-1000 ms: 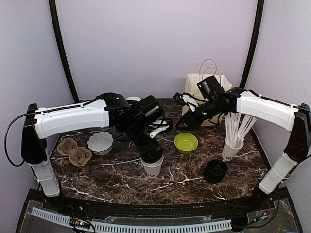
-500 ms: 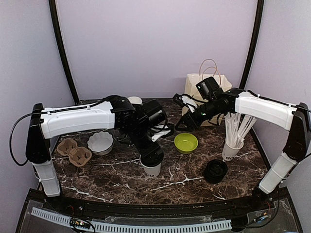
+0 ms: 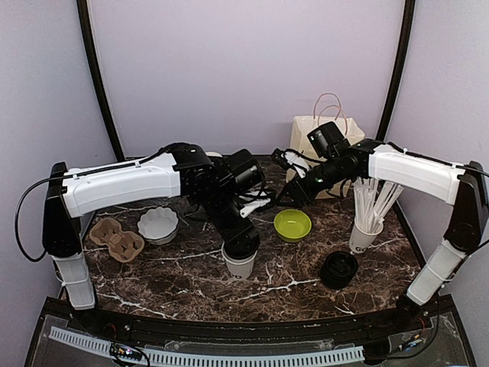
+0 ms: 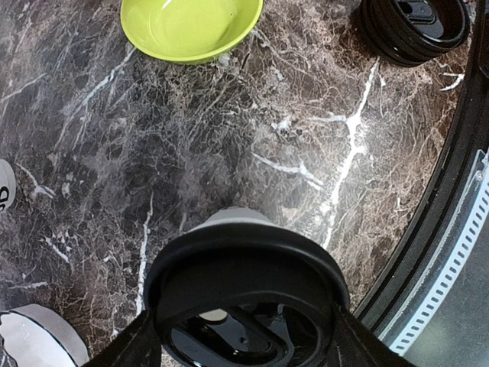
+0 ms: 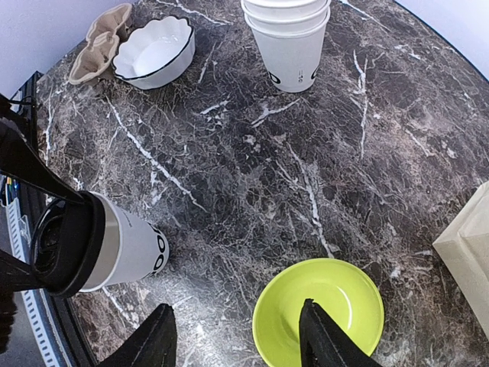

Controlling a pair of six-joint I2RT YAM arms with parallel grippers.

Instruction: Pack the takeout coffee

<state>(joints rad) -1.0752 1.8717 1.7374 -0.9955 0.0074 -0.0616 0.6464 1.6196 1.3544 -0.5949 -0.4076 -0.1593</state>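
One takeout coffee (image 3: 241,264), a white paper cup with dark lettering and a black lid (image 4: 244,287), is at the front middle of the marble table (image 3: 191,283). My left gripper (image 3: 239,246) comes down from above and is shut on it at the lid, one finger on each side (image 4: 244,336). The right wrist view shows the same cup (image 5: 126,245) at its left, base at or just above the table. My right gripper (image 3: 294,193) hovers open and empty over the lime-green bowl (image 5: 321,313), its fingertips (image 5: 237,306) apart.
A paper bag (image 3: 321,141) stands at the back right. A cup of white sticks (image 3: 365,233) and a stack of black lids (image 3: 339,269) sit front right. A white bowl (image 3: 158,223) and cardboard carrier (image 3: 116,238) lie left. Stacked white cups (image 5: 289,38) stand at the back.
My left arm's upper part has shifted slightly to the right while the gripper and cup stay in the same spot. The right arm has barely moved.
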